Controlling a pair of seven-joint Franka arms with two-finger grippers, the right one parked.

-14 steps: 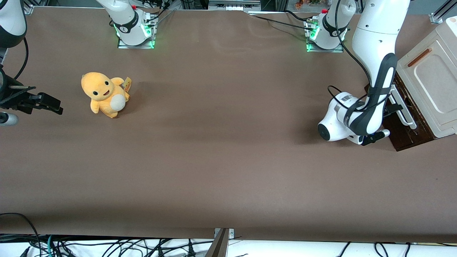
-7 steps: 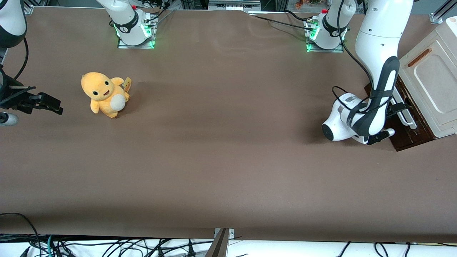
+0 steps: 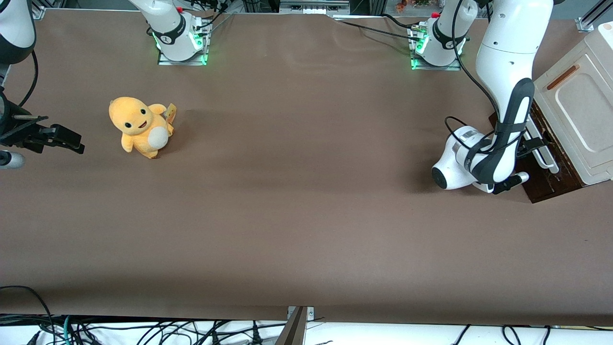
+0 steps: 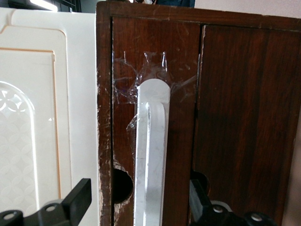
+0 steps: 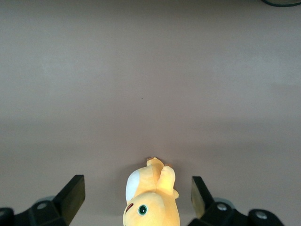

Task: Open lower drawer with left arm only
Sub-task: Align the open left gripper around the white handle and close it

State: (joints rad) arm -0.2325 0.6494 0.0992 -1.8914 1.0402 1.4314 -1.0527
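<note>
At lower drawer front: gripper wide open, fingers straddling handle (contact unclear).

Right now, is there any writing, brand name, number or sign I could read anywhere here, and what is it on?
None can be read.
Tag on the yellow plush toy: too small to read.
Grey label on the left arm, near its wrist: blurred.
The lower drawer and its white handle carry only clear tape, no text. The gripper stands open around that handle.
</note>
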